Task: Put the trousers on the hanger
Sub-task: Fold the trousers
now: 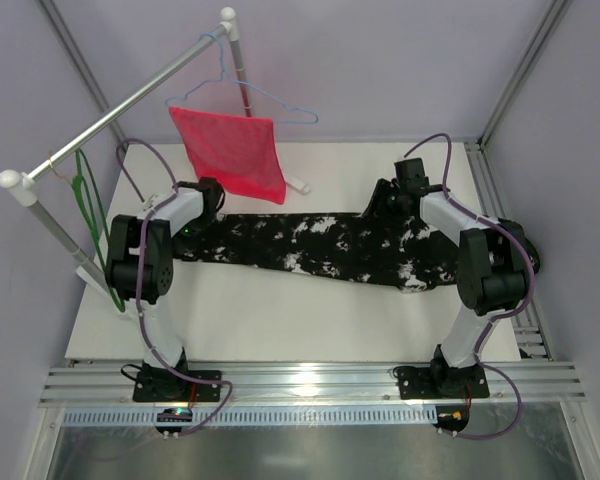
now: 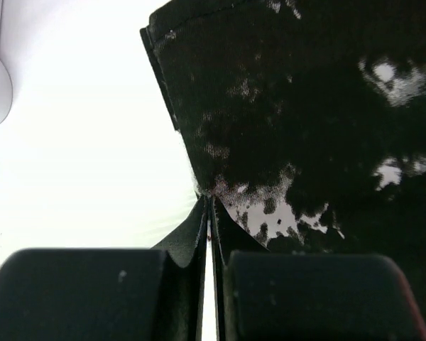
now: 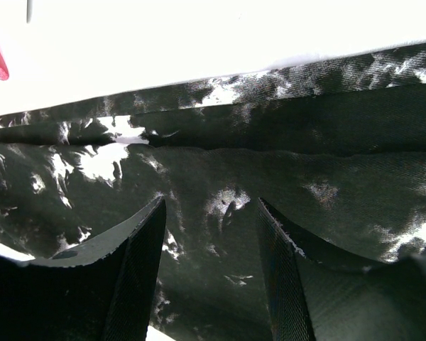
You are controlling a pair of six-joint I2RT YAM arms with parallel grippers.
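**Trousers.** The large black fabric trousers mottled with white splotches (image 1: 320, 245) lie flat on the white table (image 1: 280, 320). They are stretched lengthwise across it, from beside the left arm to beside the right arm. No part of them is on any hanger.

**Left claw.** The left gripper (image 2: 207, 206) is down at the trousers' left end. In the wrist view its two fingers are pressed together with no gap between them. Their tips meet the edge of the trousers (image 2: 305, 128), and the rest of the cloth spreads away to the upper right. It cannot be made out whether any cloth is caught between the tips.

**Right claw.** The right gripper (image 3: 209, 206) stands spread over the trousers' right part. The mottled cloth (image 3: 213, 163) shows between and beyond both fingers, and a fold line runs across just ahead of the tips. Nothing is pinched. From above, this gripper (image 1: 385, 205) sits at the far edge of the cloth.

**Hanger.** The thin bright green clothes hanger (image 1: 90, 215) hangs from the left end of the silver rail (image 1: 130, 105), to the left of the left arm and apart from the trousers.

**Other items.** A plain red mesh cloth (image 1: 230, 150) is draped on a pale blue wire hanger (image 1: 270, 100) on the same rail, behind the trousers.
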